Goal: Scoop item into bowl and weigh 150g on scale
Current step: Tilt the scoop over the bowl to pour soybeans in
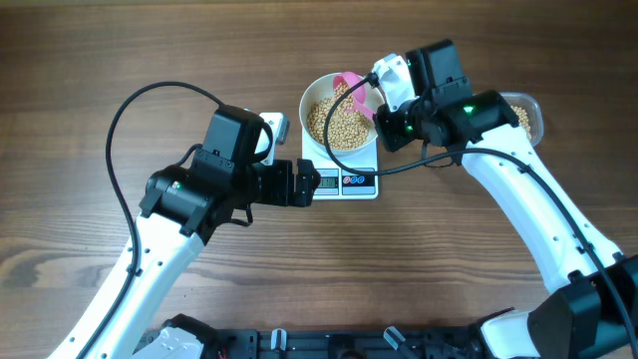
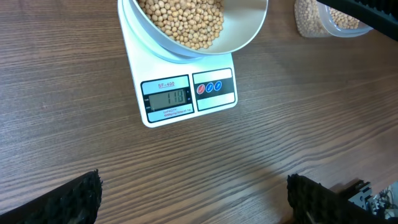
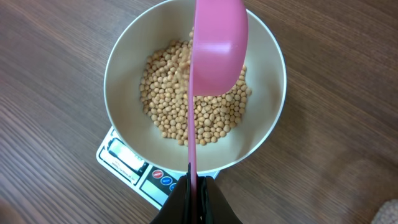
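Observation:
The white bowl [image 1: 312,97] stands on the small white scale [image 1: 344,182], holding a heap of tan beans [image 1: 337,122]. My right gripper [image 1: 385,112] is shut on the handle of a pink scoop [image 1: 351,87]. In the right wrist view the scoop [image 3: 217,43] hangs tilted on its side over the beans [image 3: 165,106], inside the bowl's rim [image 3: 117,81]. My left gripper [image 1: 305,185] stands open just left of the scale's front edge, nothing between its fingers [image 2: 74,202]. The scale's display [image 2: 166,97] shows digits I cannot read surely.
A clear plastic container [image 1: 529,113] with more beans sits at the right, behind my right arm; it also shows in the left wrist view, container [image 2: 314,22]. A black cable loops over the table left of the scale. Bare wooden table [image 1: 80,80] surrounds everything.

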Motion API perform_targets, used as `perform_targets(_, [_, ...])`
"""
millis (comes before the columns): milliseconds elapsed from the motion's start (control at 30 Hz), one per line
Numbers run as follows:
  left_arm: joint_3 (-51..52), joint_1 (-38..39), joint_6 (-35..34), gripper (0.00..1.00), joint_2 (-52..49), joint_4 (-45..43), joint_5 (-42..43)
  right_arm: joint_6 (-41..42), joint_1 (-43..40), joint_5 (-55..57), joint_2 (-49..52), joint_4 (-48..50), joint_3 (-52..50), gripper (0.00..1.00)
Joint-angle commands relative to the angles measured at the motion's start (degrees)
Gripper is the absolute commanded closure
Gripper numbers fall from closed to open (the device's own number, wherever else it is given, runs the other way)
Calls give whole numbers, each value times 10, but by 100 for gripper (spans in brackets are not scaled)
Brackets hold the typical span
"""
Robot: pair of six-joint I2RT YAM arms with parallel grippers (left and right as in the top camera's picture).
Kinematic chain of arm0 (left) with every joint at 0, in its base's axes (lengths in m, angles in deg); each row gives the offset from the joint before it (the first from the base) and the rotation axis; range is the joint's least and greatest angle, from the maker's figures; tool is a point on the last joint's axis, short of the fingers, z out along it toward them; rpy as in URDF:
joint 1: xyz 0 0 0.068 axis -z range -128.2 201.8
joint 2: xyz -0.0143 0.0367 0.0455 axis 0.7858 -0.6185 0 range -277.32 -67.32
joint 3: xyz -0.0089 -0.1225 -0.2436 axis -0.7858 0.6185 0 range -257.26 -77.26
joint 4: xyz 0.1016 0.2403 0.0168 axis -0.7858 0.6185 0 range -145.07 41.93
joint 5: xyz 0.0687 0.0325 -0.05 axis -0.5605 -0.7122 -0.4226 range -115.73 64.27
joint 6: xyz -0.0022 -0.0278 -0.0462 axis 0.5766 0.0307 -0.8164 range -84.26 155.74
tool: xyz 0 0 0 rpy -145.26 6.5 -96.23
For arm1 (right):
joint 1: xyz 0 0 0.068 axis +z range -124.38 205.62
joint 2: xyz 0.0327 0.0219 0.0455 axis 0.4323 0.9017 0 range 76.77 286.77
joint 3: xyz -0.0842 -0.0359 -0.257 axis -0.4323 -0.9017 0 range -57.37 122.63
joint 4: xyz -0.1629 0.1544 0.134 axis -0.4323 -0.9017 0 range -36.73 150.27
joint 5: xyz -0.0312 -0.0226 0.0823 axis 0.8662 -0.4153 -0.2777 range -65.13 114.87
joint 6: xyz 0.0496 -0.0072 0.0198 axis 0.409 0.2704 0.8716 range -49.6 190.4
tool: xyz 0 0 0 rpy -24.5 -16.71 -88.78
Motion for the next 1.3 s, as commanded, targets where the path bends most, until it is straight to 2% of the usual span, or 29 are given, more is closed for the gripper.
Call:
perform_targets(0, [2, 3, 12, 0, -2, -1, 5, -12, 2, 12, -18, -1, 17, 96])
perform_targets(500, [2, 3, 12, 0, -2, -1, 5, -42, 2, 27, -18, -6, 17, 96])
perform_targets(1267, [2, 2, 12, 0, -2, -1, 5, -41, 2, 27, -17, -5, 17, 96])
